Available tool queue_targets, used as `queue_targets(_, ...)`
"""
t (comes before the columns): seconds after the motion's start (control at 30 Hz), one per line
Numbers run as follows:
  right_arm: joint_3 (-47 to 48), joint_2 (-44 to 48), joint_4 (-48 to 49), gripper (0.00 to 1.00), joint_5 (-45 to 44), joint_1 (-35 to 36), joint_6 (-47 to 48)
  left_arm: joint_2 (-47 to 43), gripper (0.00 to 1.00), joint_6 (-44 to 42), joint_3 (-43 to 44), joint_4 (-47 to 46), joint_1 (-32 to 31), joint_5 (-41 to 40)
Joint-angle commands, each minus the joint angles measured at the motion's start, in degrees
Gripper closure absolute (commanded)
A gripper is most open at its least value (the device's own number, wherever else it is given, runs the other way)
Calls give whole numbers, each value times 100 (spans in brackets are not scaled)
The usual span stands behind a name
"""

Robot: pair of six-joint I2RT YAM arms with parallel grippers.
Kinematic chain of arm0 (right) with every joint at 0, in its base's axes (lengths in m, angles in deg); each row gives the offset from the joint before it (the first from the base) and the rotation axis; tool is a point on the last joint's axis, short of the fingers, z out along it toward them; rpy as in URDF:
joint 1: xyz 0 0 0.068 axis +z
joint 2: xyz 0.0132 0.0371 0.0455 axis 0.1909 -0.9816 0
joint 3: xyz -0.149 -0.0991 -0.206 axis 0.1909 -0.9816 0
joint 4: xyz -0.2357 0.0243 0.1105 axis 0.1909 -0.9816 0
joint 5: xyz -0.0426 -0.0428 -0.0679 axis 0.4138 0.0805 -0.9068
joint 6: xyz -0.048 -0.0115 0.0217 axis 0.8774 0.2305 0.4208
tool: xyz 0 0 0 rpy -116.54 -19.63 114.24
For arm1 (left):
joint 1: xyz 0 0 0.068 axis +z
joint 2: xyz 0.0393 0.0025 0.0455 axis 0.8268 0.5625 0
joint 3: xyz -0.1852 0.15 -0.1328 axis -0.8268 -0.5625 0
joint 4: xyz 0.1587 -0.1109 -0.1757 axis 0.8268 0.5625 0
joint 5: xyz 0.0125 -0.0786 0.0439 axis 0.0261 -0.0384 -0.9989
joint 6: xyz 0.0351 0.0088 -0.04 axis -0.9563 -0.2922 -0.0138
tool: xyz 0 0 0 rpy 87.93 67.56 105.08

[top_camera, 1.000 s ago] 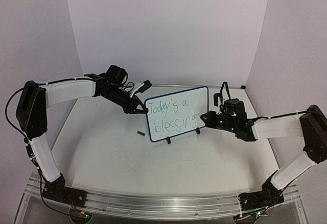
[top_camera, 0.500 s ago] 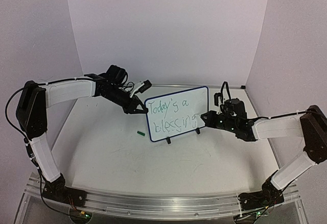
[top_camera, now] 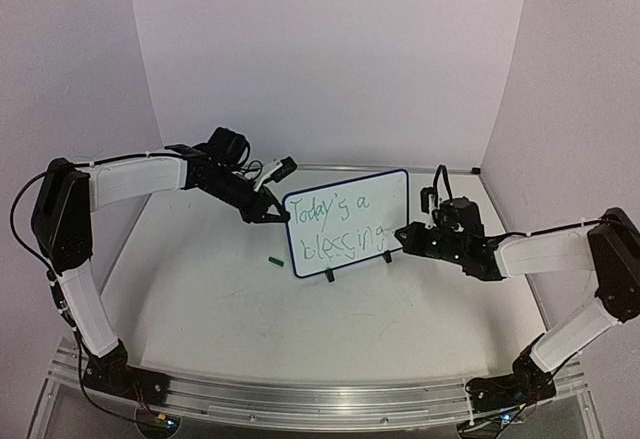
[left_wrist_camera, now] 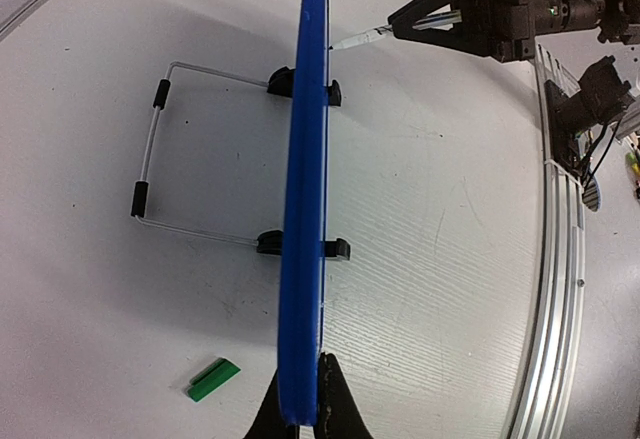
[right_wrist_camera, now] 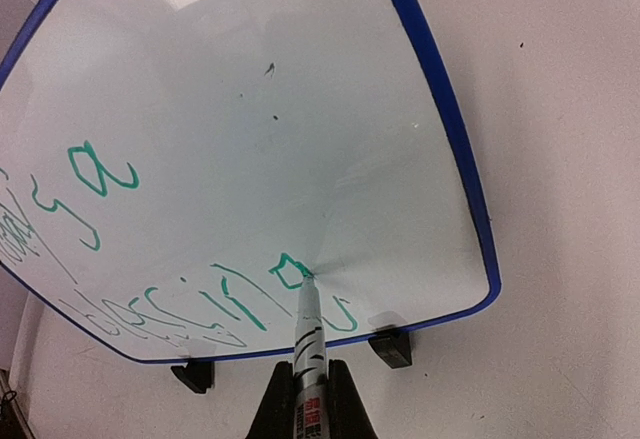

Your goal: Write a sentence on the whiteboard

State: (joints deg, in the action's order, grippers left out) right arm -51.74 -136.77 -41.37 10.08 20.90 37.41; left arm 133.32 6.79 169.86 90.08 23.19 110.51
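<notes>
The whiteboard [top_camera: 346, 221] with a blue border stands mid-table on black wire feet. The sentence [top_camera: 335, 227] "Today's a blessing" is in green on it, in two lines. My left gripper [top_camera: 272, 213] is shut on the board's left edge; the left wrist view shows the board edge-on [left_wrist_camera: 305, 209] between my jaws. My right gripper [top_camera: 403, 231] is shut on a white marker [right_wrist_camera: 309, 344], its tip touching the board at the last letter [right_wrist_camera: 292, 272] near the lower right corner.
A small green marker cap [top_camera: 272, 259] lies on the table left of the board, also in the left wrist view [left_wrist_camera: 212, 379]. The wire stand [left_wrist_camera: 150, 149] extends behind the board. A metal rail [top_camera: 320, 399] runs along the near edge.
The right gripper has shifted slightly down and right with the marker while the last letter took shape. The left arm and the board have not moved.
</notes>
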Motion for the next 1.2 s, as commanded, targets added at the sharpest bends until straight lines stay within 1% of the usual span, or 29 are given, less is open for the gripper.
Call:
queue_targets(0.0,-151,460,-64,100,-232,-20,-42,-109,100,-194,16,50,-3,-225)
queue_targets(0.2,-366,528,-145,100,-433,-23,-59,-123,100,-191,10,54,-5,-218)
queue_targets(0.7,-171,-130,158,100,-445,-33,-37,-135,100,-187,8,55,-3,-215)
queue_targets(1.17,-174,-327,438,100,-470,-35,-104,-135,100,-203,7,50,-3,-225)
